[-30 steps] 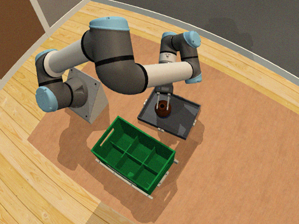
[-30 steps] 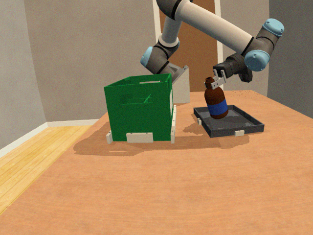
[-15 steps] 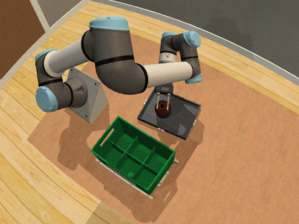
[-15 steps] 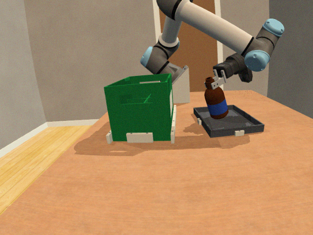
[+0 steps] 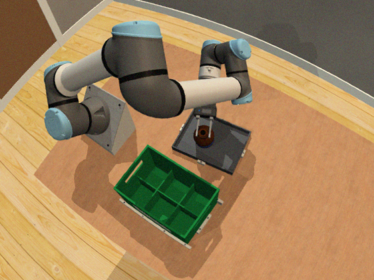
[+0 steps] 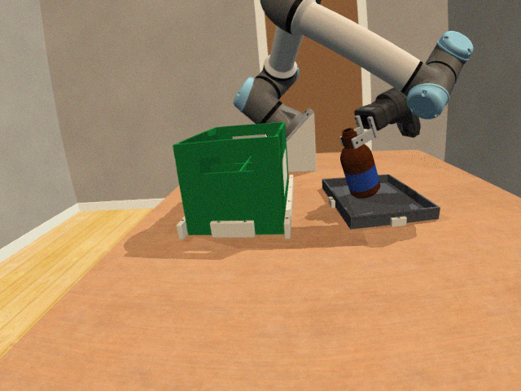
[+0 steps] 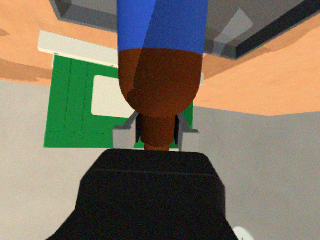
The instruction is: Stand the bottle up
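- Bottle [image 5: 203, 137] [image 6: 361, 168] [image 7: 160, 80]: raised from lying, leaning slightly, over the tray [image 5: 185, 154] [image 6: 369, 219] [image 7: 85, 19], toward the counter's [image 5: 307, 191] [image 6: 269, 303] [image 7: 250, 90] far right corner in the exterior view.
- Pincer [image 5: 203, 135] [image 6: 350, 141] [image 7: 157, 121]: clamped on its neck.
- Crate [image 5: 180, 173] [image 6: 231, 189] [image 7: 70, 100]: upright, nearer the left edge.
- Left, I judge: final straightening, seating, release, retreat; base contact I cannot confirm.
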Motion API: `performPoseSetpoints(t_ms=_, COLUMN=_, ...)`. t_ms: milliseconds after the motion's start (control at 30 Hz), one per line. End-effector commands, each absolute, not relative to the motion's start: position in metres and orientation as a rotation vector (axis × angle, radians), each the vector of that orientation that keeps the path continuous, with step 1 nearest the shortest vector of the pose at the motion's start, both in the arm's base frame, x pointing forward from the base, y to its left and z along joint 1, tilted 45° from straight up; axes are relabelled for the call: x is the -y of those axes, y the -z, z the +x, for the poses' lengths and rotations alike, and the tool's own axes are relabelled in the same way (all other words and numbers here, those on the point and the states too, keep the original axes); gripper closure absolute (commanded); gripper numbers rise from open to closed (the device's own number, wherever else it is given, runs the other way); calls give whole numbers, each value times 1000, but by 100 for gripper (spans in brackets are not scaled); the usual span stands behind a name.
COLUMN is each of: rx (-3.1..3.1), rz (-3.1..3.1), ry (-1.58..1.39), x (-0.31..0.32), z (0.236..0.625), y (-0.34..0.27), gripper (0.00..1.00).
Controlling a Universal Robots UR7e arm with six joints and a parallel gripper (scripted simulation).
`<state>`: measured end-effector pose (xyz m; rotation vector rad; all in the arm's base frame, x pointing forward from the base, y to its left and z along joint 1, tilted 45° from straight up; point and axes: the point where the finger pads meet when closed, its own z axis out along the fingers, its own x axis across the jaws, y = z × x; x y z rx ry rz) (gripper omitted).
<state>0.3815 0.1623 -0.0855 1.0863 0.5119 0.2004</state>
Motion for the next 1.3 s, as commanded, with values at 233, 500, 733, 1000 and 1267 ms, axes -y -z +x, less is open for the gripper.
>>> performPoseSetpoints(t_ms=233, rx=-512, rz=1086, ry=-199, x=-162, z=382, y=86, gripper=100)
performPoseSetpoints(t_ms=500, rx=-512, rz=1086, ry=-199, x=-162, z=382, y=86, gripper=0)
performPoseSetpoints(t_ms=733, rx=-512, rz=1086, ry=-199, x=-162, z=382, y=86, gripper=0)
performPoseSetpoints(t_ms=1000, rx=-512, rz=1086, ry=-199, x=-162, z=382, y=86, gripper=0)
performPoseSetpoints(t_ms=1267, rx=-512, rz=1086, ry=-199, x=-162, z=382, y=86, gripper=0)
